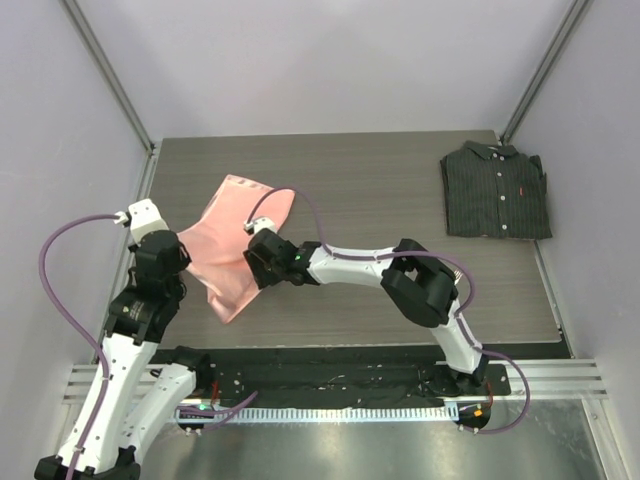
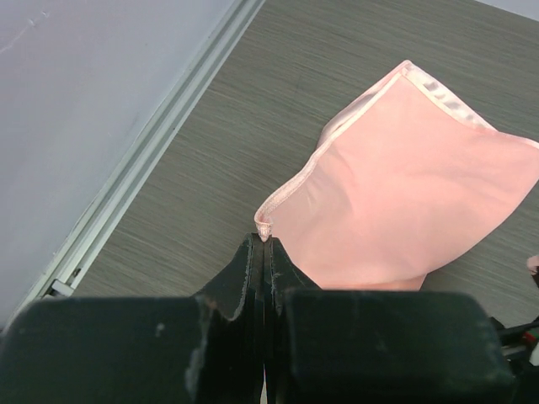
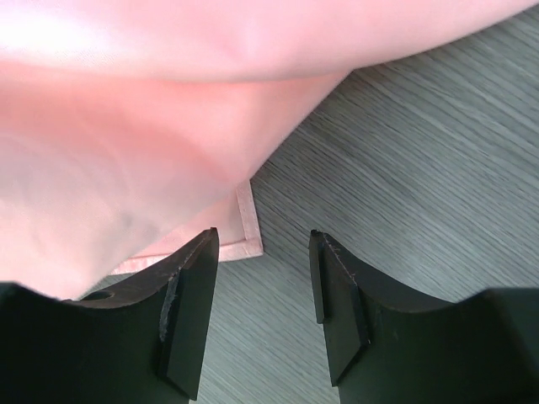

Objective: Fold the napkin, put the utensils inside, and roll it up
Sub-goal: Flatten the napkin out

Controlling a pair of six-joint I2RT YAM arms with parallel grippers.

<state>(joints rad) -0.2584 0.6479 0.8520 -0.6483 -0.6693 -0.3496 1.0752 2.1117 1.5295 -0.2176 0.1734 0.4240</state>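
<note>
Top external view: the napkin (image 1: 235,250) is lying at nine o'clock on the table (image 1: 390,200) — the left gripper (image 2: 263,242) is pinching one hem corner (jaws together), the right gripper (image 3: 263,240) is straddling another corner, fingers apart.

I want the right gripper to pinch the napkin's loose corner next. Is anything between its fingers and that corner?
Nothing visible does. The right gripper stands open right before the napkin corner, which lies on the table; the left gripper is shut on another corner.
</note>
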